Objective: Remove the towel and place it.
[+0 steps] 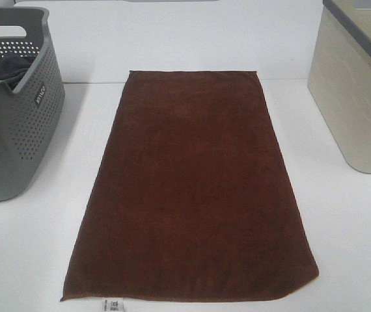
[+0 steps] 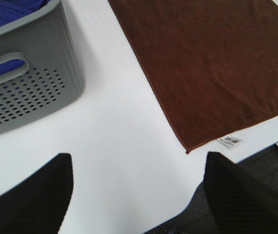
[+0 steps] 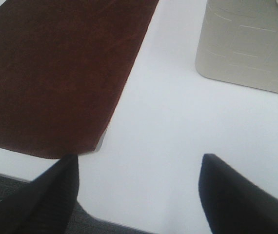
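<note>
The dark brown towel (image 1: 192, 188) lies flat and spread out on the white table (image 1: 355, 227), running from the front edge toward the back, with a small white tag (image 1: 114, 305) at its front left corner. Neither arm shows in the exterior high view. In the left wrist view my left gripper (image 2: 139, 195) is open above bare table near the front edge, short of the towel (image 2: 212, 63) corner with the tag (image 2: 230, 142). In the right wrist view my right gripper (image 3: 139, 195) is open above bare table, beside the towel's (image 3: 56, 73) front right corner.
A grey perforated basket (image 1: 13, 110) holding dark cloth (image 1: 0, 71) stands at the left, also seen as the basket (image 2: 27, 92) in the left wrist view. A cream bin (image 1: 358, 91) stands at the right, its wall (image 3: 251, 44) showing in the right wrist view.
</note>
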You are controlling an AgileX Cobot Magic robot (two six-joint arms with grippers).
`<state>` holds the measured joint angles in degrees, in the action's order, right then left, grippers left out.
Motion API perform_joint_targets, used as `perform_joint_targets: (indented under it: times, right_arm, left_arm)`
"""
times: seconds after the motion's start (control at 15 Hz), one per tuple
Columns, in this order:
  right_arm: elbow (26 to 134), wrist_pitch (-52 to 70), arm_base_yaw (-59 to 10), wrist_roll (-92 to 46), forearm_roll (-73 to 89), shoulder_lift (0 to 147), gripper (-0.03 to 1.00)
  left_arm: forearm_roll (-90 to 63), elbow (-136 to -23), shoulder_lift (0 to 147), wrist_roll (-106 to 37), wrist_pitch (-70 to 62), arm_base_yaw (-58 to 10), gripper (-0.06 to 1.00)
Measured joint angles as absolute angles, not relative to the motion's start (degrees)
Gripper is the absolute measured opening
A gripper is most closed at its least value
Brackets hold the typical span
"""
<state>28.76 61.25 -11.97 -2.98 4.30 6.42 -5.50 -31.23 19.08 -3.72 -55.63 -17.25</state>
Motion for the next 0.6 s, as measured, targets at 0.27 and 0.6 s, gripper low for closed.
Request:
perform_joint_targets:
  times: [0.27,0.6]
  right_arm:
    - [28.8,61.2,-12.0,-3.0,4.2,6.2,0.66]
    - [28.8,61.2,-12.0,-3.0,4.2,6.2,0.66]
  left_arm:
    - [-7.4,-30.5,19.1,-7.1,-54.6,-17.2,0.71]
    - [-10.2,-30.3,19.1,-13.0,-59.1,-17.2,0.71]
